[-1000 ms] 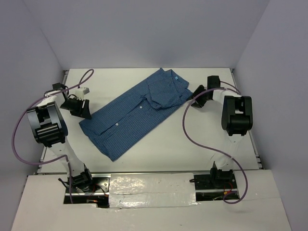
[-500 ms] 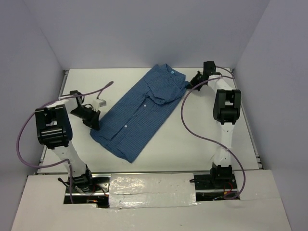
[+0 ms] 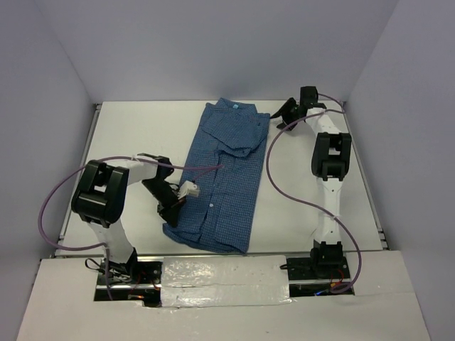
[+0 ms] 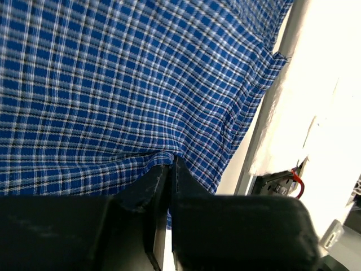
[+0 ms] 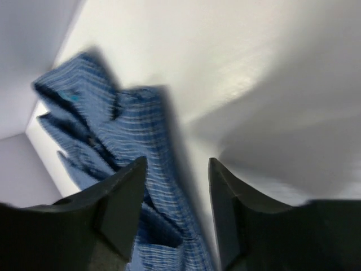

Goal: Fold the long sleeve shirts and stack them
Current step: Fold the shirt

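I count one shirt, blue with a fine check, lying flat on the white table. Its long axis runs close to 12-to-6 from the top camera, with the collar at the 12 o'clock end and the hem at the 6 o'clock end, leaning slightly toward 7. The only label I find is one small teal tag inside the collar, too small for me to read.

I have two claws in view. The left gripper sits at the shirt's 8 o'clock edge near the hem, fingers pressed together with a pinch of checked cloth between the tips. The right gripper hangs at the shirt's 2 o'clock corner, beside the collar, fingers spread and holding nothing.
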You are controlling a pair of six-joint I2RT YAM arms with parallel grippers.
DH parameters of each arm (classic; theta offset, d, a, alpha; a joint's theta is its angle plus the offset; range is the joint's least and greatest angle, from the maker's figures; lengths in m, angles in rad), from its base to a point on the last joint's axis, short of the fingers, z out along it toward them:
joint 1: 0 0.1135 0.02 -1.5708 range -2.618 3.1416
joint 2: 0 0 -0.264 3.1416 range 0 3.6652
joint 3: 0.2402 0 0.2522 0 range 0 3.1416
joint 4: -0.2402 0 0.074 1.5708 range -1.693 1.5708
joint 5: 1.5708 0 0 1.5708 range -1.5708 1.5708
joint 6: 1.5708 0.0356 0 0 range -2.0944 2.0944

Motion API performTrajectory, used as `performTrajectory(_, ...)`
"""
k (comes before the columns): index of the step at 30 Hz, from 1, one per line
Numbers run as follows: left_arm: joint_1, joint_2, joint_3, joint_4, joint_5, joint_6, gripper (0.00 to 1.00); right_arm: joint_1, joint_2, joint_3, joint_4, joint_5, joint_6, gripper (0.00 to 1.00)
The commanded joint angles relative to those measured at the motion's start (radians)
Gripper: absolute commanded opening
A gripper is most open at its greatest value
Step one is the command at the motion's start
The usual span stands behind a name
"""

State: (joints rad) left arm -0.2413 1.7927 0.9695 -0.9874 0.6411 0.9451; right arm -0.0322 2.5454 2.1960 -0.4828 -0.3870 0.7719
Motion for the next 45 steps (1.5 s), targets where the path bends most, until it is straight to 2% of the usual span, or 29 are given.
performTrajectory(1, -0.035, -0.058, -0.003, 0.012, 0.078, 0.044, 0.17, -0.028, -0.088, -0.042, 0.024, 0.010, -0.031, 0.62)
performTrajectory(2, -0.045, -0.062, 0.008, 0.016, 0.092, 0.035, 0.18, -0.032, -0.088, -0.026, 0.007, 0.005, -0.048, 0.67)
performTrajectory(5, -0.059, -0.065, 0.055, 0.001, 0.143, 0.014, 0.29, -0.034, -0.118, 0.022, -0.097, 0.011, -0.146, 0.69)
performTrajectory(7, -0.056, -0.081, 0.096, -0.026, 0.134, 0.009, 0.37, -0.028, -0.276, -0.085, -0.117, 0.034, -0.209, 0.69)
performTrajectory(8, -0.053, -0.091, 0.109, -0.037, 0.123, 0.009, 0.39, -0.025, -0.277, -0.143, -0.117, 0.048, -0.232, 0.70)
performTrajectory(10, -0.047, -0.150, 0.136, -0.072, 0.082, 0.027, 0.47, -0.002, -0.528, -0.393, -0.041, 0.080, -0.275, 0.70)
performTrajectory(11, -0.046, -0.165, 0.144, -0.088, 0.066, 0.052, 0.48, 0.009, -0.598, -0.586, -0.007, 0.079, -0.281, 0.70)
performTrajectory(13, -0.036, -0.194, 0.162, -0.141, 0.016, 0.083, 0.51, 0.055, -0.768, -0.764, 0.057, 0.068, -0.276, 0.70)
performTrajectory(14, -0.033, -0.220, 0.169, -0.157, -0.003, 0.113, 0.52, 0.070, -0.819, -0.915, 0.075, 0.068, -0.275, 0.71)
performTrajectory(16, -0.007, -0.260, 0.175, -0.184, -0.043, 0.138, 0.53, 0.133, -0.940, -1.049, 0.123, 0.086, -0.250, 0.70)
performTrajectory(17, 0.005, -0.269, 0.178, -0.194, -0.073, 0.180, 0.53, 0.159, -0.971, -1.159, 0.145, 0.089, -0.238, 0.70)
performTrajectory(19, 0.048, -0.298, 0.190, -0.176, -0.113, 0.204, 0.53, 0.233, -1.011, -1.273, 0.205, 0.062, -0.192, 0.70)
performTrajectory(23, 0.091, -0.377, 0.216, -0.085, -0.113, 0.245, 0.52, 0.327, -0.999, -1.357, 0.254, 0.060, -0.129, 0.69)
performTrajectory(27, 0.089, -0.544, 0.157, -0.002, -0.081, 0.410, 0.51, 0.423, -0.984, -1.395, 0.286, 0.069, -0.103, 0.69)
performTrajectory(30, 0.089, -0.602, 0.091, -0.005, -0.041, 0.501, 0.53, 0.436, -0.956, -1.433, 0.341, 0.044, -0.082, 0.66)
performTrajectory(33, 0.083, -0.635, 0.022, -0.039, 0.008, 0.547, 0.54, 0.433, -0.921, -1.449, 0.386, 0.049, -0.074, 0.52)
performTrajectory(34, 0.082, -0.641, 0.008, -0.045, 0.020, 0.552, 0.54, 0.428, -0.912, -1.447, 0.388, 0.051, -0.075, 0.41)
performTrajectory(37, 0.070, -0.677, -0.052, -0.063, 0.058, 0.584, 0.56, 0.397, -0.872, -1.440, 0.398, 0.014, -0.089, 0.23)
performTrajectory(41, 0.054, -0.725, -0.109, -0.001, 0.075, 0.505, 0.55, 0.345, -0.864, -1.431, 0.377, -0.007, -0.124, 0.13)
performTrajectory(45, 0.040, -0.737, -0.140, 0.045, 0.101, 0.460, 0.55, 0.264, -0.883, -1.421, 0.329, -0.006, -0.177, 0.11)
